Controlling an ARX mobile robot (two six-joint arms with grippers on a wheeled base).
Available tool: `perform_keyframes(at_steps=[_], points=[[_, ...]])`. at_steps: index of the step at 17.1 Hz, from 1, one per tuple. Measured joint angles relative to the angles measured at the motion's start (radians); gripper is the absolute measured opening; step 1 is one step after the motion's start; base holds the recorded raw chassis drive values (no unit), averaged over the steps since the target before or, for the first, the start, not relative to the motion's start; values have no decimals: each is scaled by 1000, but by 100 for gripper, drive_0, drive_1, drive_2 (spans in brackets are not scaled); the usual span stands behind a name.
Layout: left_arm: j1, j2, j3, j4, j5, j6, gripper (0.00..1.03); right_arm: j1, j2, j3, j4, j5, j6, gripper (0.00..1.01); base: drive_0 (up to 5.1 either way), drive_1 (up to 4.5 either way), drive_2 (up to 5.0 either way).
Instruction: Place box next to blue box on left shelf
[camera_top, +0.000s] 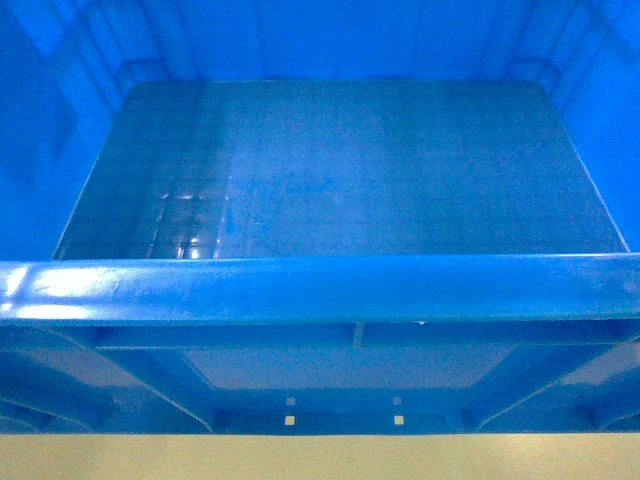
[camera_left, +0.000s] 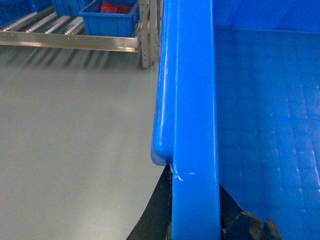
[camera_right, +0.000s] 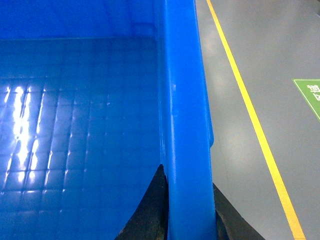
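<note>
The box (camera_top: 320, 290), a large bright-blue crate with a thick rim and gridded floor, fills the head view, held up close. My left gripper (camera_left: 196, 220) is shut on the box's left rim (camera_left: 192, 100), one black finger on each side of the wall. My right gripper (camera_right: 189, 215) is shut on the right rim (camera_right: 182, 100) in the same way. In the left wrist view the left shelf (camera_left: 50, 22) shows at the top left, a roller rack with white wheels. On it stands a smaller blue box (camera_left: 110, 17) with red contents. No gripper shows in the head view.
Grey floor (camera_left: 75, 130) lies between the held box and the rack. The rack's metal front rail (camera_left: 70, 42) and an upright post (camera_left: 145, 30) stand at the top. On the right, a yellow floor line (camera_right: 250, 120) and a green floor sign (camera_right: 310, 95) show.
</note>
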Motion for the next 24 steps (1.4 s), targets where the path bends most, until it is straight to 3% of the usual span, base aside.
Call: perform_keyframes(at_steps=[24], points=[[0, 0, 0, -4, 1, 0, 8, 0, 1, 0, -2, 0, -1, 10, -1, 420, -423]])
